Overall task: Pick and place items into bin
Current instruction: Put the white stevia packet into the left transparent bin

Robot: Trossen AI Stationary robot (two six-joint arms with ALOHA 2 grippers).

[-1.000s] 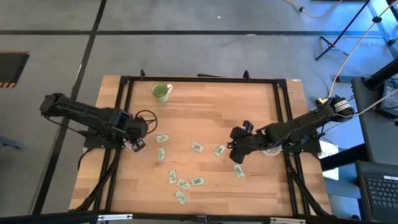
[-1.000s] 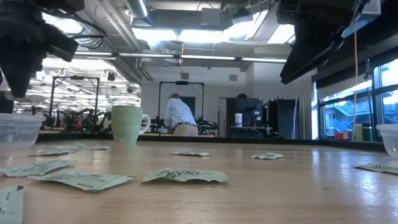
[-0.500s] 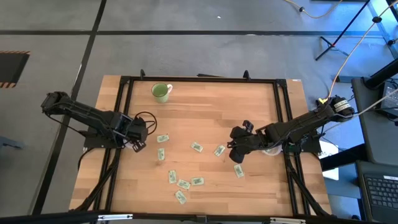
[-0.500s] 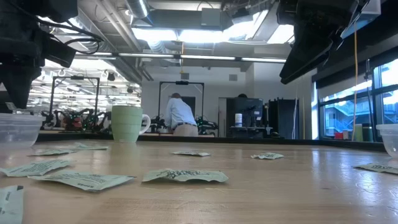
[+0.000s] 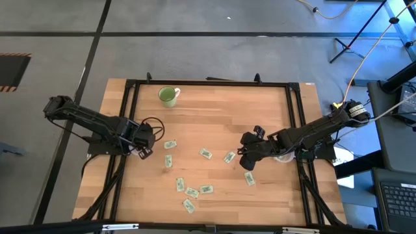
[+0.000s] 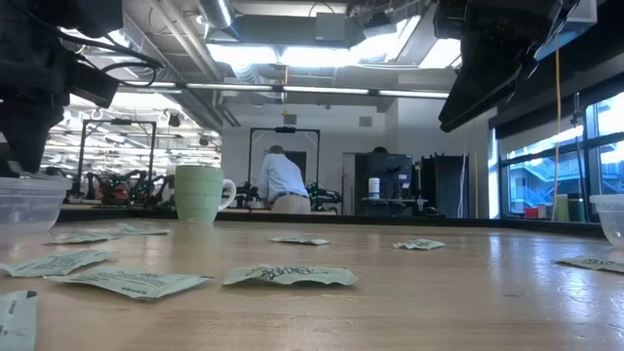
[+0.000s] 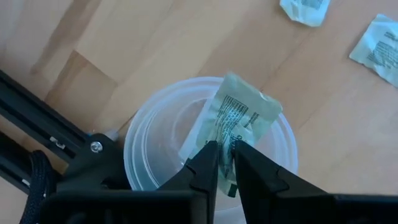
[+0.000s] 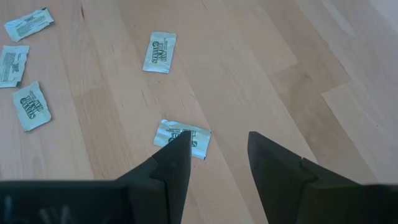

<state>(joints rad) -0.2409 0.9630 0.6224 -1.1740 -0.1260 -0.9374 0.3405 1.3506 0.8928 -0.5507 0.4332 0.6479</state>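
Near the table's left edge, the left gripper (image 7: 225, 163) hangs over a clear plastic bin (image 7: 146, 134), its fingers releasing 1 green-and-white packet (image 7: 239, 115) above the bin's opening. Toward the right edge, the right gripper (image 8: 214, 158) hovers with fingers spread over another packet (image 8: 184, 138). More packets (image 5: 205, 154) lie scattered mid-table; a green mug (image 5: 168, 96) stands near the far edge.

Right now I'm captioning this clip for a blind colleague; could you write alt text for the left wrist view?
The left gripper, slightly open, is releasing a small light green and white flat packet directly above a clear round plastic bin on the light wooden table. Two more green packets lie on the wood beyond, and a black metal frame rail runs beside the bin.
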